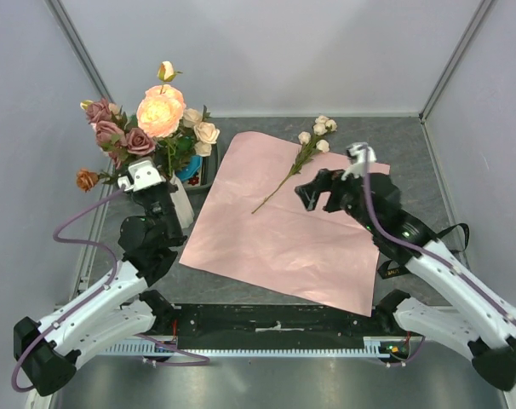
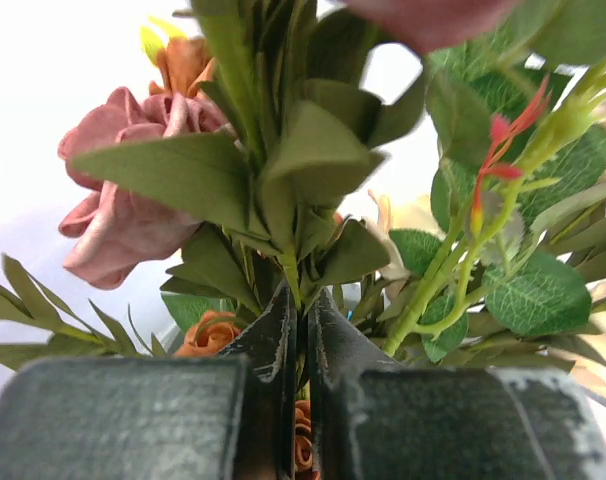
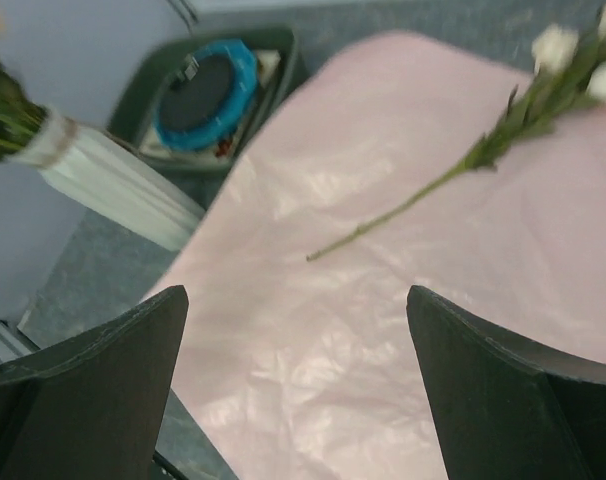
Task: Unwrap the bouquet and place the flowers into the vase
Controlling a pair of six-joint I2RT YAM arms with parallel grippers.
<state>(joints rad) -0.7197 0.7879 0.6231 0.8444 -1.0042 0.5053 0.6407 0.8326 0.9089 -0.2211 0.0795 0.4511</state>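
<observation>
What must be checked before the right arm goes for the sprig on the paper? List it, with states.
1. Right gripper open: ok.
2. Sprig lying free on the pink paper: ok.
3. Right gripper lined up over the sprig's stem: not ok, the stem lies off to its side.
4. Left gripper shut on the flowers at the vase: ok.
5. Vase upright: ok.
6. Room at the vase mouth: cannot tell, leaves hide it.
</observation>
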